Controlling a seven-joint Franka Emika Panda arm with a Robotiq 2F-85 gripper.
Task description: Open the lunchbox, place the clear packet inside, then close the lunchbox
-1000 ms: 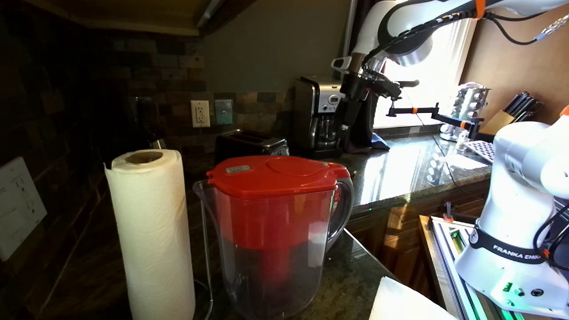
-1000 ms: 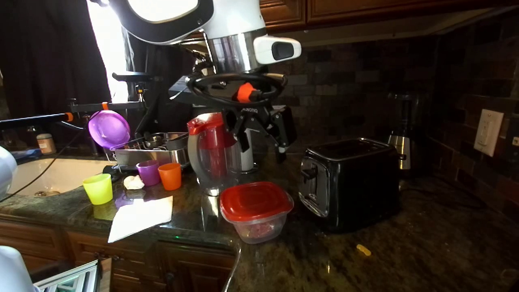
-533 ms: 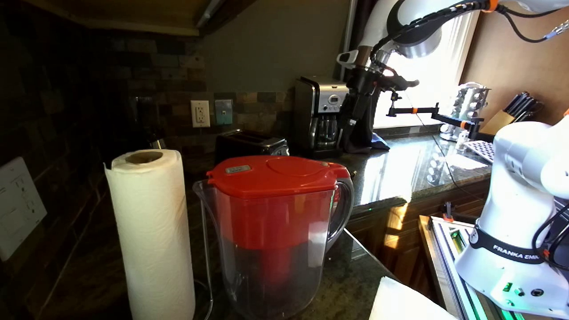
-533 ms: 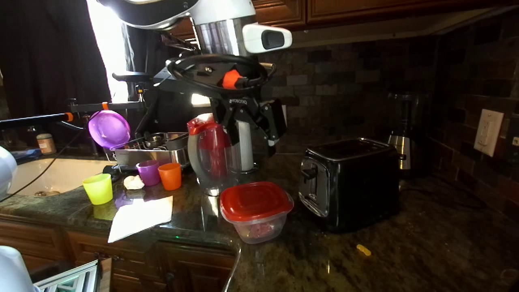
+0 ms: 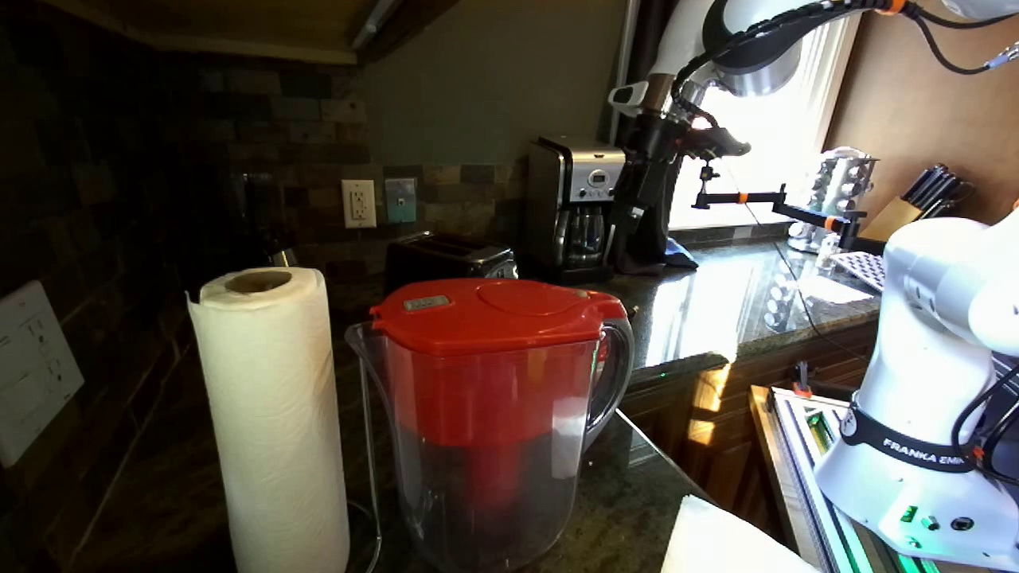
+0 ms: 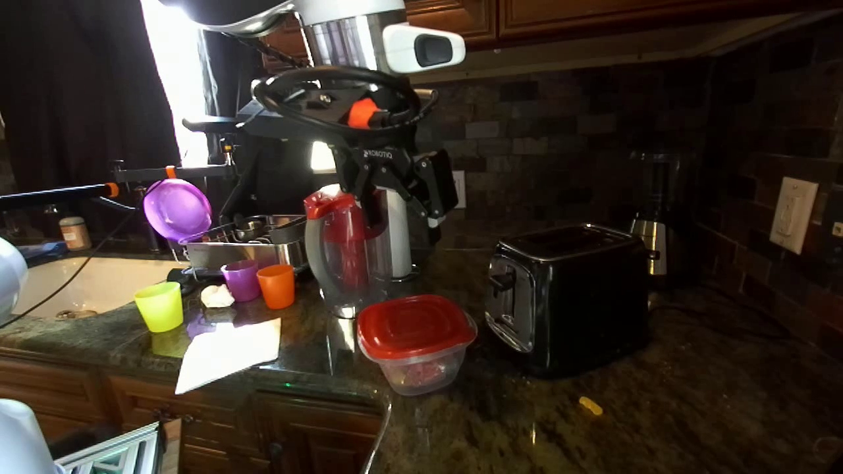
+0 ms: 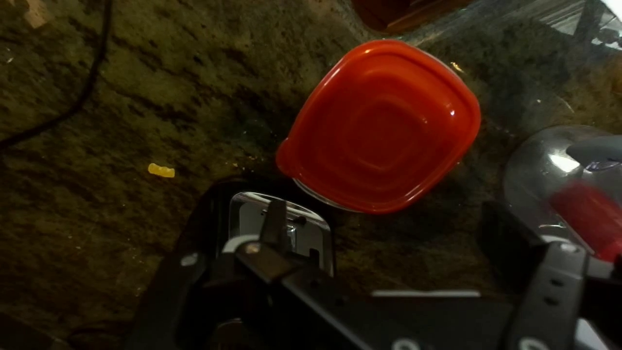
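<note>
Your black 2-finger gripper (image 6: 403, 220) stood wide, holding nothing. The red-lidded, rounded clear-plastic lunchbox (image 6: 417, 345) sat lower, beside the boxy black toaster (image 6: 570, 299), not between the jaws in your wrist view; descent likely required shifting over first.

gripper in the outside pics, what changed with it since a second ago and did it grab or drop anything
The gripper rose and shifted toward the left of the picture in an exterior view. Its jaws stand open as before, so nothing was taken hold of or let go. Unmoved: the lidded lunchbox, the toaster and the pitcher.
</note>
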